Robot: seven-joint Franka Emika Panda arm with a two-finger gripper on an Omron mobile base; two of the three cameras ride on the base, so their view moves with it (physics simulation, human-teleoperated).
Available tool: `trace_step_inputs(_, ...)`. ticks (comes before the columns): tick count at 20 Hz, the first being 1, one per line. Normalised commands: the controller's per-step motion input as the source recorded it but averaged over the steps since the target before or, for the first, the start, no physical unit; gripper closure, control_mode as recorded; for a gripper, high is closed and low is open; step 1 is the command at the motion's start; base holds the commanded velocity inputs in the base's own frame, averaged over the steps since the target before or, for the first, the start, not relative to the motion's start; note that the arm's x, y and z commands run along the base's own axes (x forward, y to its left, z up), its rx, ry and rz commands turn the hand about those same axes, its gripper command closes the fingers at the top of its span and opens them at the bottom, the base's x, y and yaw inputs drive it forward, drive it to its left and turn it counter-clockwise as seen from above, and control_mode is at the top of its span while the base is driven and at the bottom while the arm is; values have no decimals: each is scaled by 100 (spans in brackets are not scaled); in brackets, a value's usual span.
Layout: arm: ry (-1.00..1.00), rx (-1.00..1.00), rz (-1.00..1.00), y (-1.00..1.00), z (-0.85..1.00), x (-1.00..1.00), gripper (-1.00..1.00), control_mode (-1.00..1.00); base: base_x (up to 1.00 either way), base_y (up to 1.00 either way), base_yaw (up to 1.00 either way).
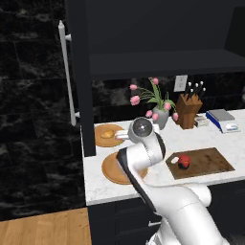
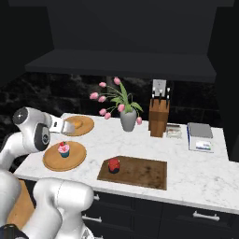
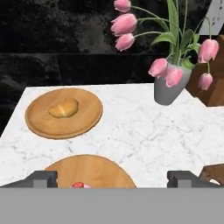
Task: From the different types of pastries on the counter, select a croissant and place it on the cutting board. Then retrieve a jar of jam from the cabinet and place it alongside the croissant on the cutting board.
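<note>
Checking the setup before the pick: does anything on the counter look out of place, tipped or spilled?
One oddity: the jar of jam already sits upright on the cutting board, while the croissant is on its far round plate. The cupcake, vase of tulips and knife block stand upright; nothing spilled.

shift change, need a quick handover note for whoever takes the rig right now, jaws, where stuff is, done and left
Gripper: jaws open, empty, hovering above the near plate that holds the cupcake.
Croissant: on the far round plate, untouched.
Jar of jam: already on the cutting board, near its left end.
Cabinet shelf above the counter: looks bare.
Done: jam on the board.
Left: grasp the croissant and set it on the board beside the jar.
</note>
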Motion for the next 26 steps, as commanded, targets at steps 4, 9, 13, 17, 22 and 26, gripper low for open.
trace_step_inputs(4,9,13,6,-32,39,100,-100,-100,0,0,0)
trace_step_inputs(9,6,1,0,28,-3,30,-100,-100,0,0,0)
trace_step_inputs(13,17,1,0,17,-17,56,-100,-100,0,0,0)
trace_step_inputs(17,17,7,0,3,-25,44,-100,-100,0,0,0)
trace_step_inputs(22,3,3,-4,43,-36,0,-100,-100,0,0,0)
trace_step_inputs(26,0,11,0,23,-25,-4,-100,-100,0,0,0)
